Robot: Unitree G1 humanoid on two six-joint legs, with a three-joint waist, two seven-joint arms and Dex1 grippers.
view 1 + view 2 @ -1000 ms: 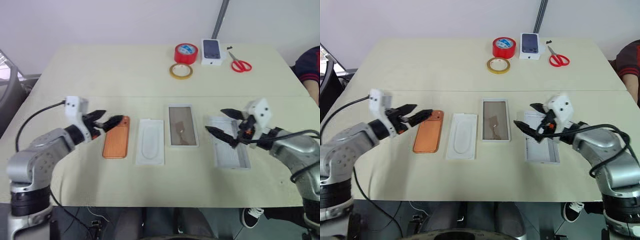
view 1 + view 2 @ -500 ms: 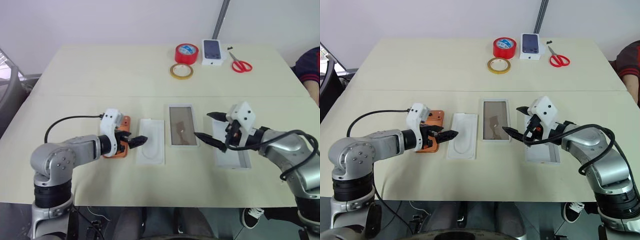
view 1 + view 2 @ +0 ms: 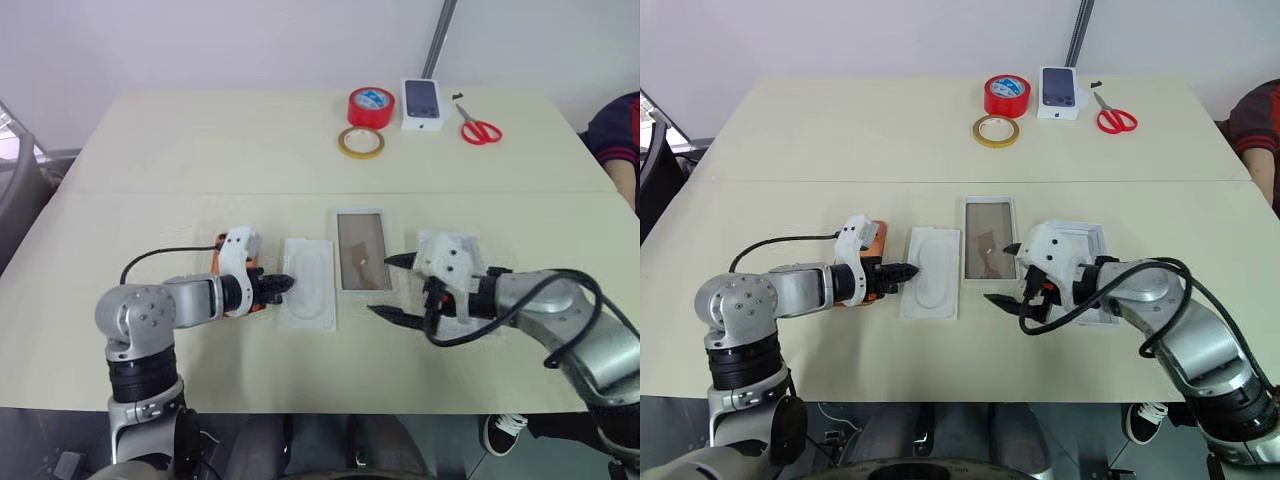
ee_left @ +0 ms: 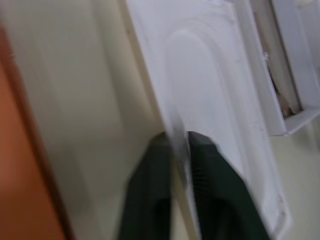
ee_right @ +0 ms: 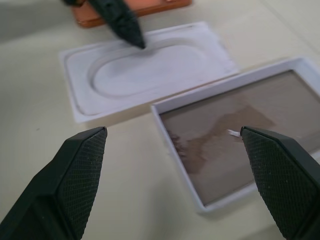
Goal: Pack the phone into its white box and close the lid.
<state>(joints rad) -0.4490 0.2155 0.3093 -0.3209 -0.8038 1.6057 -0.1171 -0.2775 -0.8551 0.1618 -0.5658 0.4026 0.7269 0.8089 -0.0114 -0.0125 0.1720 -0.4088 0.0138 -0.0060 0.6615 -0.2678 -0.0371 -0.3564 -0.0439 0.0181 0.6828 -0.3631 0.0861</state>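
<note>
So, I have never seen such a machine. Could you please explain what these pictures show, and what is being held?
A two-armed robot works at a table. The two wide pictures come from its head; the close ones come from cameras on its wrists. On the table lie an orange phone, a white moulded insert, the white box and its lid. Tape rolls, scissors and a small printed box lie at the far side. The left gripper is shut on the insert's edge. The right gripper is open, holding nothing.
</note>
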